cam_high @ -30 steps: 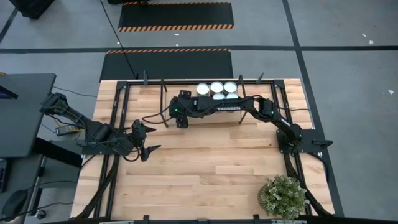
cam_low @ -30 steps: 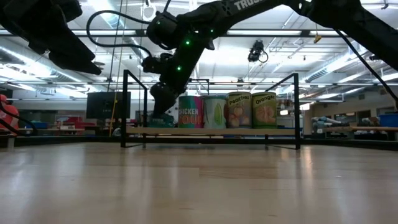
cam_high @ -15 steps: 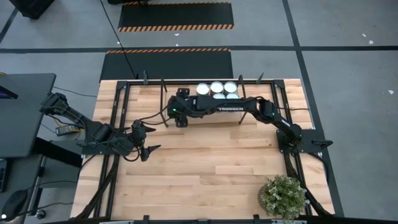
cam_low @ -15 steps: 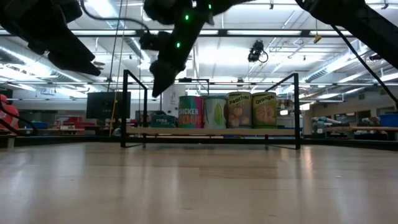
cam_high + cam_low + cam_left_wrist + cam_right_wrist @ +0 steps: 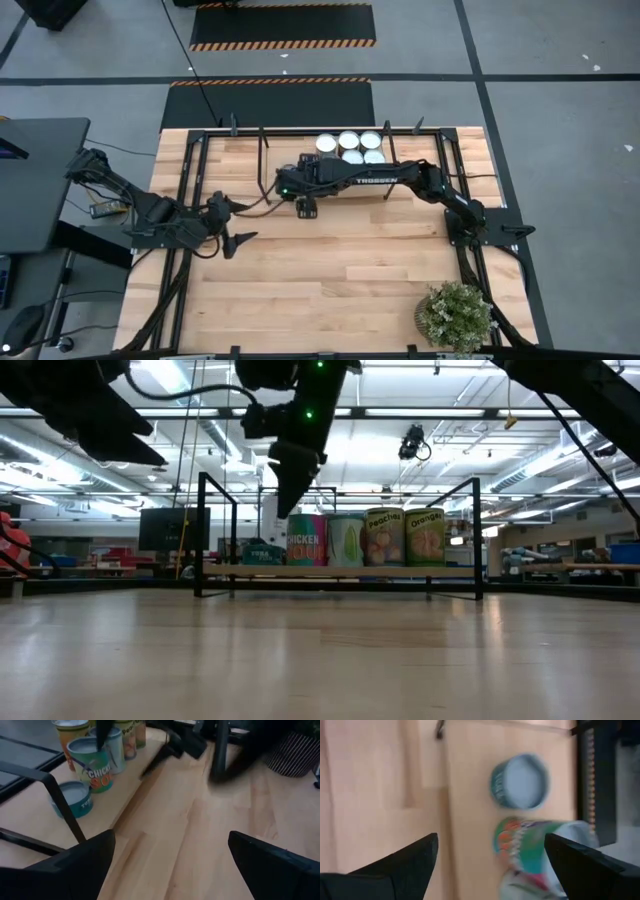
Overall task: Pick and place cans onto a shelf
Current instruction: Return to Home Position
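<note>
cans [image 5: 349,140]: all up on the shelf [image 5: 350,571], at 12 o'clock on the table [image 5: 330,280]. I count five tops from above, and my arm hides the rest.
tuna tin [image 5: 520,781]: low and flat at the 9 o'clock end of the row, just beside the chicken soup can [image 5: 97,762].
what's inside: everything's sealed, so I only have the labels: chicken soup, corn, peaches, orange.
my right pincer [image 5: 307,206]: spread wide and empty, in the air near the shelf's front edge, about 7 o'clock from the cans.
going home: I'd rise first to clear the black frame rods [image 5: 204,535], then pull back toward 3 o'clock, keeping my fingers off the tuna tin.
left pincer [image 5: 236,222]: spread, empty, parked at 9 o'clock.
potted plant [image 5: 455,313]: 5 o'clock corner, probably out of my way.
</note>
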Motion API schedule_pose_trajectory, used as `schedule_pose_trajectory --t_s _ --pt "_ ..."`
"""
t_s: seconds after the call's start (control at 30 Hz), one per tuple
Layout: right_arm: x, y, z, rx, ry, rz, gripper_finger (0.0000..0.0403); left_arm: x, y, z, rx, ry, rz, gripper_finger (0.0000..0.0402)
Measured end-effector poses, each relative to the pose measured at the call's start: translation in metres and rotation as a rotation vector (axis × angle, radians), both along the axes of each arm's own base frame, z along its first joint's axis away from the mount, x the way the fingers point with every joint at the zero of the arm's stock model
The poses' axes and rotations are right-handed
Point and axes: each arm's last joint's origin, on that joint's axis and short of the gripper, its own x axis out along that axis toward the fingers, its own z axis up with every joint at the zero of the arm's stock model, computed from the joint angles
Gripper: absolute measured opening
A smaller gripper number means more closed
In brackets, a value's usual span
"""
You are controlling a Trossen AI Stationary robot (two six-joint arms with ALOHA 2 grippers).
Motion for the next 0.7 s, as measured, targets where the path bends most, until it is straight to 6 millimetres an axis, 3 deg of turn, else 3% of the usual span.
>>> schedule_pose_trajectory --t_s 0.13,0.3,0.5,0.7 --pt "-0.005 0.01 -0.015 0.021 0.039 0.002 0.0373 -0.002 0.001 -0.001 0.025 0.018 -0.005 0.0396" --pt "-0.023 0.024 -0.018 0.027 -0.011 0.011 0.0373 -0.004 0.004 0.0 0.075 0.016 0.029 0.0396" --pt "-0.063 0.036 -0.013 0.052 -0.144 0.024 0.0373 -0.015 0.014 0.012 0.104 -0.058 0.045 0.0396" --pt "-0.11 0.035 0.008 0.088 -0.339 0.057 0.0373 -0.03 0.03 0.028 0.101 -0.173 0.09 0.0396"
